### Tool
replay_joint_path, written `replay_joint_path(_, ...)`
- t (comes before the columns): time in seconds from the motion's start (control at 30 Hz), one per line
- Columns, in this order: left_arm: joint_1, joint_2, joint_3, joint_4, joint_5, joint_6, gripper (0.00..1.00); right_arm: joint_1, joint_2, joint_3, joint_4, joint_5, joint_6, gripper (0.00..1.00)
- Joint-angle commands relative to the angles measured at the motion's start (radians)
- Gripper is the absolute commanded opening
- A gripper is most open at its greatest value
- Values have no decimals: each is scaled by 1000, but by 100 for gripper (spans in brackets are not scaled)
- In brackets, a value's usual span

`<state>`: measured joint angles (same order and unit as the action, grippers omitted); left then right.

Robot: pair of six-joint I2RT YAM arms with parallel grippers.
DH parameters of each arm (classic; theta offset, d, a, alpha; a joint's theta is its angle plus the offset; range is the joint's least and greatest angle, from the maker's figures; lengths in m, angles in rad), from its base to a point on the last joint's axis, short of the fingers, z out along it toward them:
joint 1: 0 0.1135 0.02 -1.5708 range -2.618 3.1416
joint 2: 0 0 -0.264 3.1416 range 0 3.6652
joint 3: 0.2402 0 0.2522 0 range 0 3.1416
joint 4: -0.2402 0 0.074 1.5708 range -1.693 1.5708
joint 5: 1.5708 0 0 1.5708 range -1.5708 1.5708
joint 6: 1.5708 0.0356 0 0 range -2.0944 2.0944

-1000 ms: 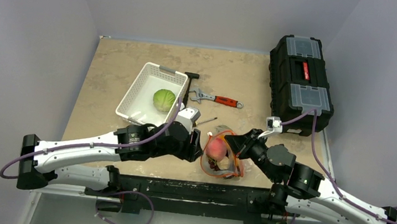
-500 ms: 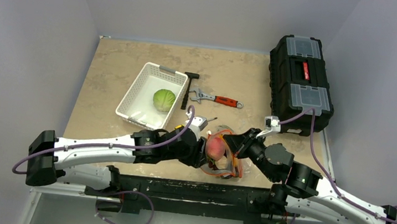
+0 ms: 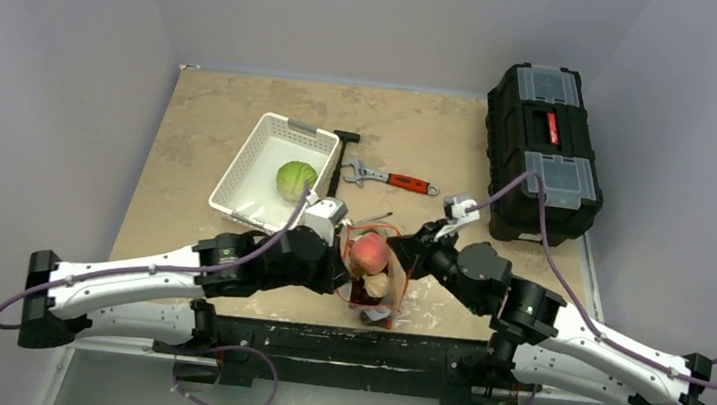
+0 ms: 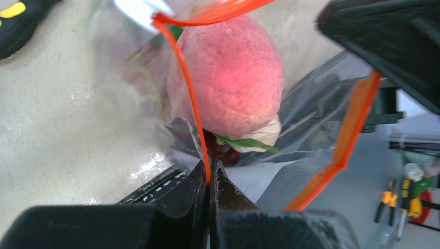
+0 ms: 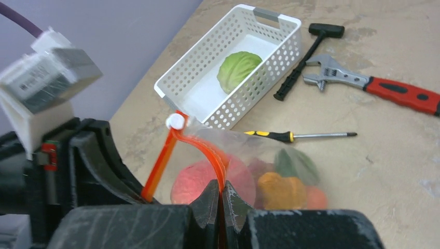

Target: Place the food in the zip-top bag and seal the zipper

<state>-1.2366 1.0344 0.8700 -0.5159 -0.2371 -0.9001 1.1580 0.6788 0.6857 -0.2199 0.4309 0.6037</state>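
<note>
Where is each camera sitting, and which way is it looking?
Top camera: high above and behind the arms, looking down at the table; both arms show, holding the bag between them.
Left wrist camera: on the left arm, looking past the left gripper, shut on the zipper, at the peach.
Right wrist camera: on the right arm, looking over the right gripper, also shut on the zipper, towards the basket and cabbage.
Shared: both wrist cameras see the peach inside the bag.
</note>
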Motion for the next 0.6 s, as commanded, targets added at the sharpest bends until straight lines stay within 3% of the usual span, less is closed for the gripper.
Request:
replay_joint_path(0.0, 3, -136, -2, 11, -54, -84, 0, 2, 142, 173, 78, -118, -218, 0)
replay_joint_path(0.1, 3, -182, -36, 30, -50, -115, 0, 2, 234, 246, 23, -157, -241, 0)
replay_joint_path(0.27, 3, -242, -121, 20, -96, -174, 0, 2, 254, 215, 32, -178, -220, 0)
replay_joint_path(0.37, 3, -283, -169, 27, -95, -202, 0, 2, 260, 225, -14, -166, -219, 11)
replay_joint_path(0.5, 3, -326, -196, 39, -81, -216, 0, 2, 305, 294, -95, -179, -259, 18)
replay_joint_path(0.57, 3, -337, -194, 39, -76, -217, 0, 4, 333, 328, -127, -210, -279, 27)
